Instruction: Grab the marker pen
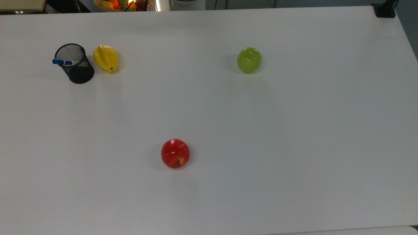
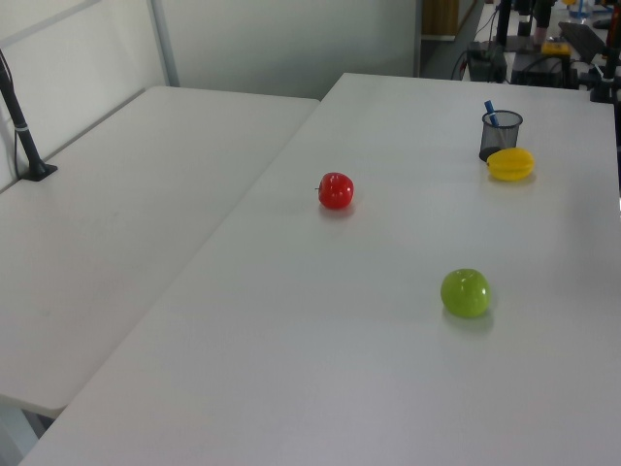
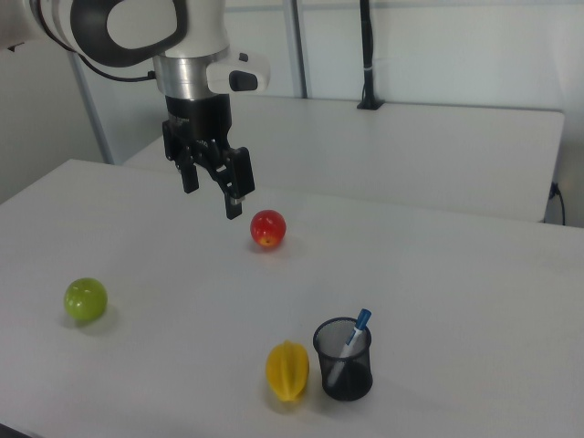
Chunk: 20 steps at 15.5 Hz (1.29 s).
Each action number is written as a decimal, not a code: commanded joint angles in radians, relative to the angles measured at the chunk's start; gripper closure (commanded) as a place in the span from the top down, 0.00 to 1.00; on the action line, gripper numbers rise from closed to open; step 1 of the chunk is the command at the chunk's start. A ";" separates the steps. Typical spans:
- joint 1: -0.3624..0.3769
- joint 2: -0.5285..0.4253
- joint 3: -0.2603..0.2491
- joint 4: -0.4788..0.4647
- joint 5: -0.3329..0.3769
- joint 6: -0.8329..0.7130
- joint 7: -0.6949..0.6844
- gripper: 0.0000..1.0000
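The marker pen (image 3: 351, 338) stands slanted in the mesh cup (image 3: 344, 359), blue cap propped above the rim, just right of the yellow fruit (image 3: 286, 370) in the right view; the gripper (image 3: 213, 192) hangs well apart, fingers spread, holding nothing.

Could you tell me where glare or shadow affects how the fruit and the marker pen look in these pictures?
Top view: white highlights on the red apple and green apple, soft shadows beside them; the marker pen reads clearly. Right view: the gripper hangs open, dark against the pale table.
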State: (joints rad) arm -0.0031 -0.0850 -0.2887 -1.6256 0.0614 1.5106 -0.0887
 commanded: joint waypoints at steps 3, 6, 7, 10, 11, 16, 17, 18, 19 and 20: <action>-0.069 -0.012 0.013 0.009 0.000 -0.015 -0.042 1.00; -0.071 -0.006 0.013 0.007 0.002 0.016 -0.049 1.00; -0.072 -0.004 0.011 0.006 0.002 0.029 -0.051 1.00; -0.097 0.002 0.002 0.006 0.000 0.097 -0.051 1.00; -0.107 0.002 -0.001 0.006 0.000 0.112 -0.051 1.00; -0.143 0.040 -0.032 -0.019 0.024 0.264 -0.049 1.00; -0.152 0.054 -0.038 -0.037 0.043 0.308 -0.051 1.00; -0.166 0.079 -0.044 -0.063 0.046 0.368 -0.051 1.00; -0.178 0.108 -0.047 -0.080 0.048 0.435 -0.051 1.00; -0.192 0.137 -0.058 -0.086 0.060 0.492 -0.051 1.00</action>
State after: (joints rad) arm -0.1640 -0.0216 -0.3239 -1.6642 0.0837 1.8424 -0.1181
